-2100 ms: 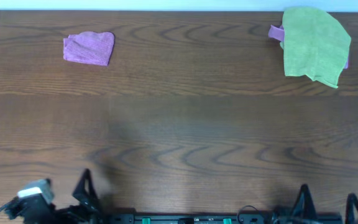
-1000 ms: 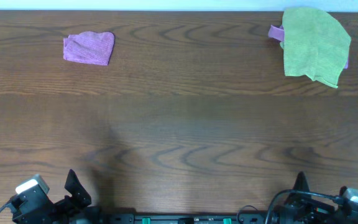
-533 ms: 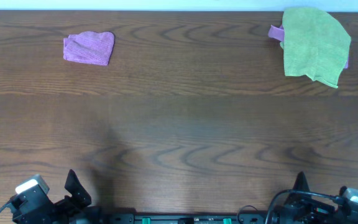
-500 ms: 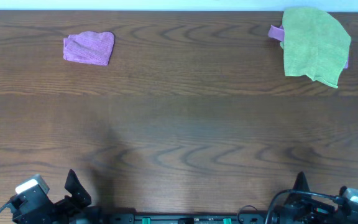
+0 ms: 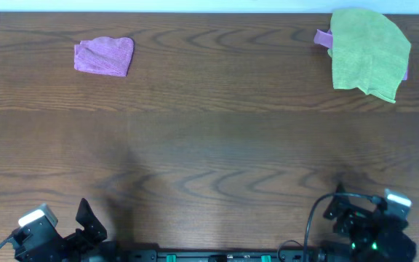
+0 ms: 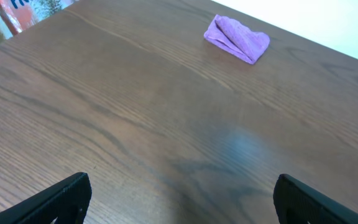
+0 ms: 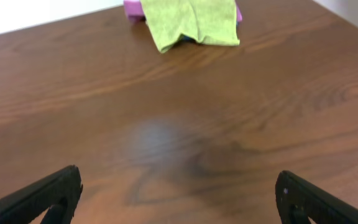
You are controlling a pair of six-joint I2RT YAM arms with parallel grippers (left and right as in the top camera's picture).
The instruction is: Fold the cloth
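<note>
Writing: a scrap of coloured lettering [image 6: 33, 7] sits at the upper left corner of the left wrist view, cut off and too partial to read; no brand or label shows on the cloths.
Green cloth [image 5: 369, 52]: upper right of the overhead view, lying spread and rumpled, not folded, well apart from both grippers.
Second purple cloth [image 5: 323, 38]: under the green one, its edge poking out on the left side.
Folded purple cloth [image 5: 105, 56]: upper left of the overhead view, a small bundle alone on the table [image 5: 209, 145].
Left gripper [image 6: 182, 196]: bottom left of the overhead view, fingers spread wide, holding nothing.
Right gripper [image 7: 179, 193]: bottom right, fingers spread wide, holding nothing.
Change: since half a second ago the right gripper has shifted up and leftward from the bottom right corner; the left gripper and all three cloths lie as before.
</note>
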